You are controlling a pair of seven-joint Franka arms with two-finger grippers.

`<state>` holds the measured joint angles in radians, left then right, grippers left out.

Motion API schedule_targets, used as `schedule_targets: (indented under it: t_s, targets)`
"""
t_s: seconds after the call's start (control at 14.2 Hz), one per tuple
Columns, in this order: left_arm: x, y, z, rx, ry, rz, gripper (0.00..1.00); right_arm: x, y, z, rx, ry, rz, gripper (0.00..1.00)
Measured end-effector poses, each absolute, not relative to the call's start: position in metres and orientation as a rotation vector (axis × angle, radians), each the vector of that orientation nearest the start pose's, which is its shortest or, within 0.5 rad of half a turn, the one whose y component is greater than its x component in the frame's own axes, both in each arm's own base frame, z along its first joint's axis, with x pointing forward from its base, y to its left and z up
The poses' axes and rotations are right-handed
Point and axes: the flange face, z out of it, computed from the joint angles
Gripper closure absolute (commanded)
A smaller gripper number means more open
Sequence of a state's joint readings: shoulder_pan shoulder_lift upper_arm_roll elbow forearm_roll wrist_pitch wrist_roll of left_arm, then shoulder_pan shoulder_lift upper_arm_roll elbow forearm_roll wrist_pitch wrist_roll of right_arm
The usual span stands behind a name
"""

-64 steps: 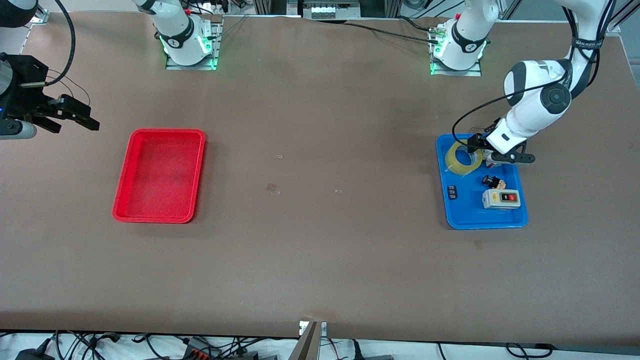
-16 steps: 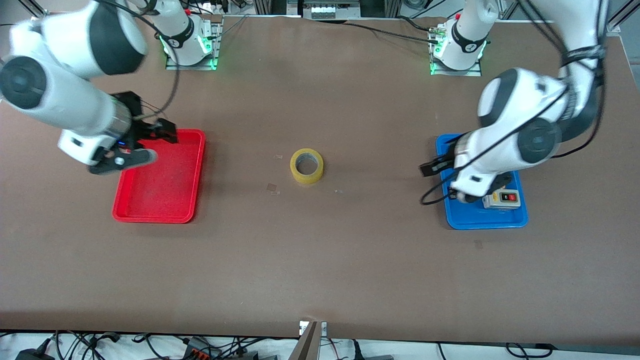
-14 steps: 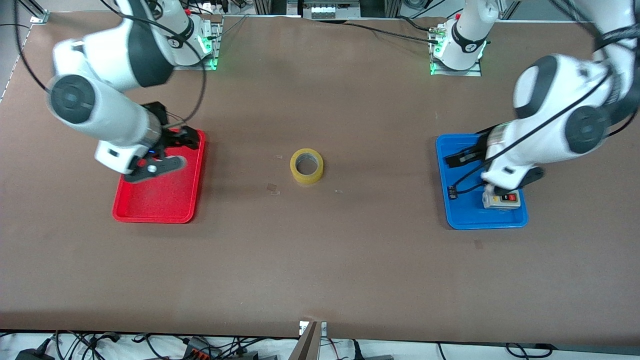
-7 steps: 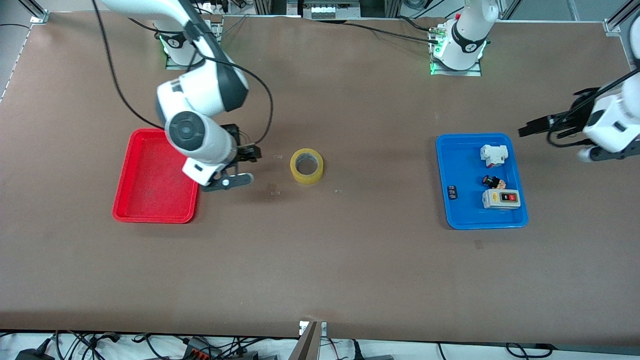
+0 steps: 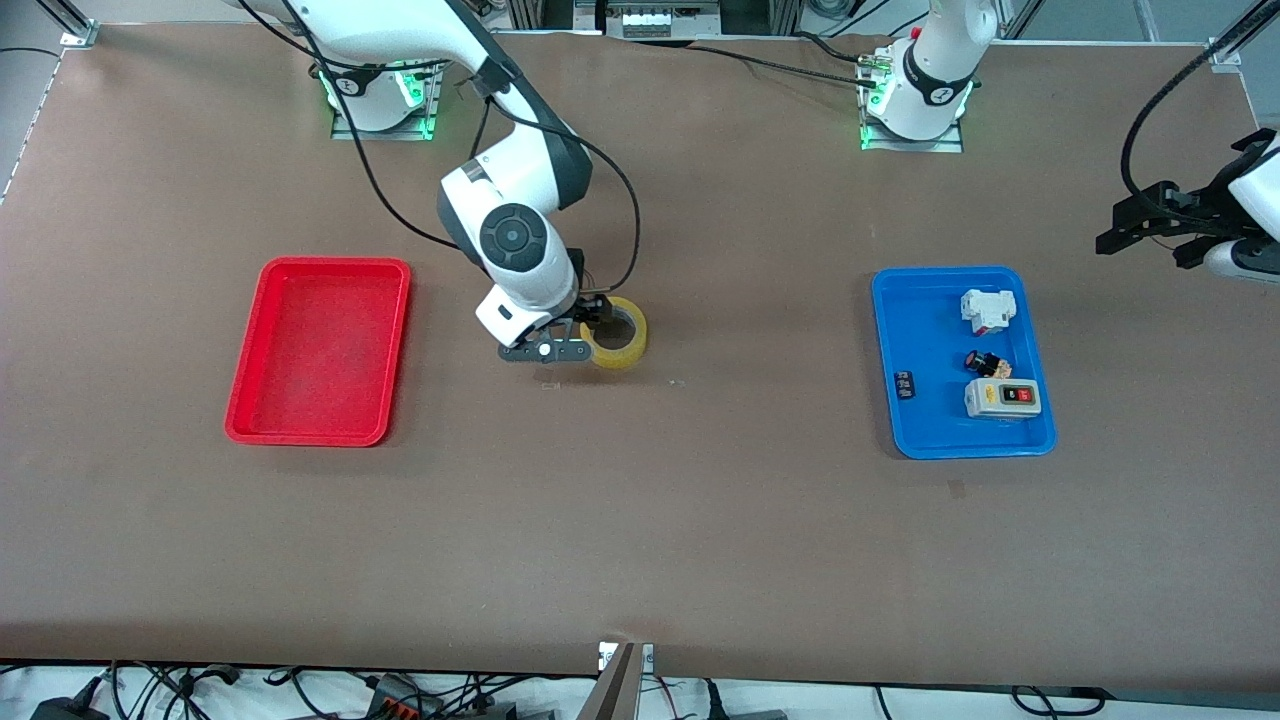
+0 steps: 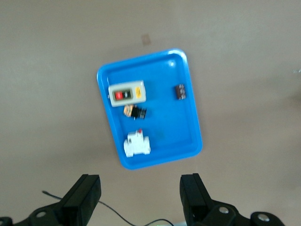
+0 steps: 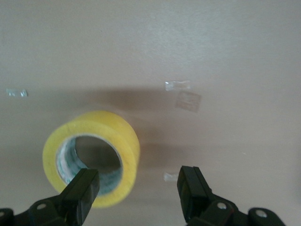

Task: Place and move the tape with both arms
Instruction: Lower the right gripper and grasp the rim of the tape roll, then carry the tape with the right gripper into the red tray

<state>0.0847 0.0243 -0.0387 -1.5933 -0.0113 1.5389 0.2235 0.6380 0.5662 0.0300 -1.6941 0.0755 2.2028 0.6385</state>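
The yellow-amber tape roll (image 5: 626, 350) lies flat on the table's middle, between the two trays. My right gripper (image 5: 592, 318) is low over the roll's edge toward the right arm's end. In the right wrist view the tape (image 7: 117, 136) sits by my open right gripper (image 7: 138, 193). One finger (image 7: 82, 193) is over the roll's open centre and the other finger (image 7: 193, 190) is outside its wall. My left gripper (image 5: 1125, 225) is up over the table's left-arm end, past the blue tray. In the left wrist view it (image 6: 138, 195) is open and empty.
A red tray (image 5: 320, 435) lies empty toward the right arm's end. A blue tray (image 5: 885, 340) toward the left arm's end holds a white switch box (image 5: 988, 310), a grey switch box (image 5: 1002, 398), a small button (image 5: 985, 362) and a small black part (image 5: 905, 384). Small clear tape scraps (image 7: 188, 100) stick to the table.
The tape went from the blue tray to the table's middle. My right gripper swung from beyond the red tray to the tape. My left gripper drew back from the blue tray to the table's end.
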Motion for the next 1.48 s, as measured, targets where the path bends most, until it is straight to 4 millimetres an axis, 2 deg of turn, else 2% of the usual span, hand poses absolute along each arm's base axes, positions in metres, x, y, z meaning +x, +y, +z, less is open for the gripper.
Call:
schedule_targets:
  t_s: [0.14,0.28,0.57,0.71,0.99,1.06,1.34,1.48]
  targets:
    - [0.557,0.020,0.601,-3.147,0.287,0.103,0.00,0.526,0.418,0.244,-3.109,0.052,0.131,0.00]
    - [0.555,0.025,0.603,-3.148,0.271,0.096,0.00,0.522,0.423,0.231,-3.114,0.039,0.140,0.00]
    - [0.549,0.021,0.602,-3.152,0.224,0.167,0.00,0.519,0.429,0.220,-3.120,0.029,0.152,0.01]
    - [0.548,0.021,0.600,-3.152,0.218,0.180,0.00,0.518,0.429,0.215,-3.124,0.029,0.160,0.21]
    - [0.549,0.025,0.597,-3.153,0.204,0.185,0.00,0.517,0.428,0.202,-3.135,0.030,0.184,0.87]
    - [0.550,0.025,0.597,-3.153,0.204,0.173,0.00,0.517,0.427,0.201,-3.136,0.030,0.185,0.99]
    - [0.552,0.025,0.597,-3.154,0.132,0.158,0.00,0.527,0.430,0.214,-3.124,0.040,0.150,1.00]
    - [0.552,0.025,0.599,-3.154,0.066,0.145,0.00,0.544,0.422,0.239,-3.124,0.071,0.119,1.00]
